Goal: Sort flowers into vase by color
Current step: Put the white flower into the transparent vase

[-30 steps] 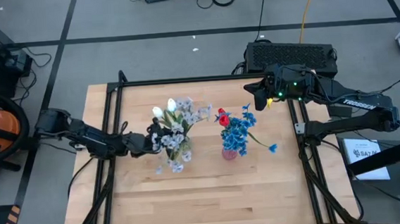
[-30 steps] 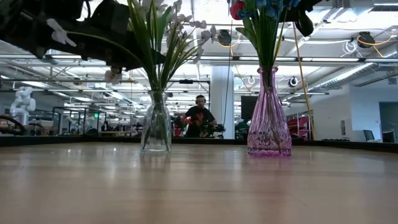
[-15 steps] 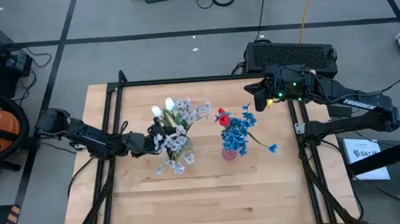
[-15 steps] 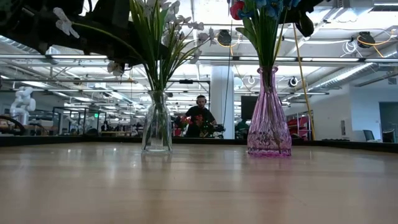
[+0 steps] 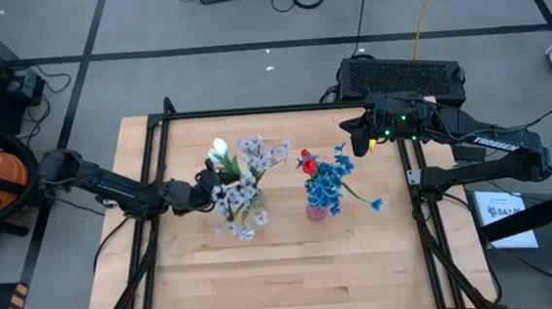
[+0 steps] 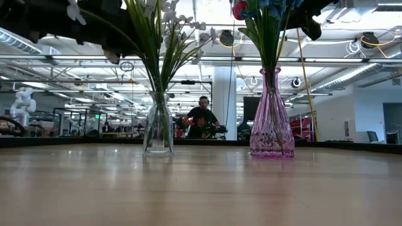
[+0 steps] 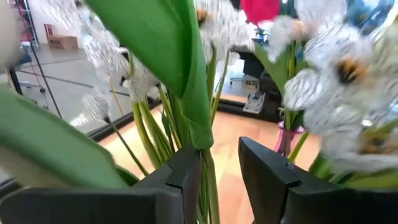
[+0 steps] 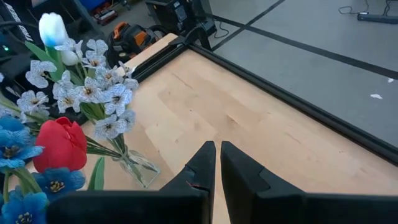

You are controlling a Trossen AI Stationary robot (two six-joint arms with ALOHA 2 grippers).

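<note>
From table level both bouquets' blooms run off the top edge. Close blossoms (image 7: 348, 81) by the left gripper (image 7: 219, 168) blur.

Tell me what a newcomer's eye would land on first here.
Two bouquets mid-table: pale lavender-white sprays and white tulips in the clear vase, bright blue clusters with a red tulip in the pink vase. The left gripper sits beside the pale bunch, fingers parted around green stems.

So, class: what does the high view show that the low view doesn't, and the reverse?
The high view shows more fully the left gripper beside the white flowers, the right gripper waiting near the table's far edge, and the red tulip among blue flowers. Only the low view shows a person behind the table. Both show the clear vase and pink vase.
</note>
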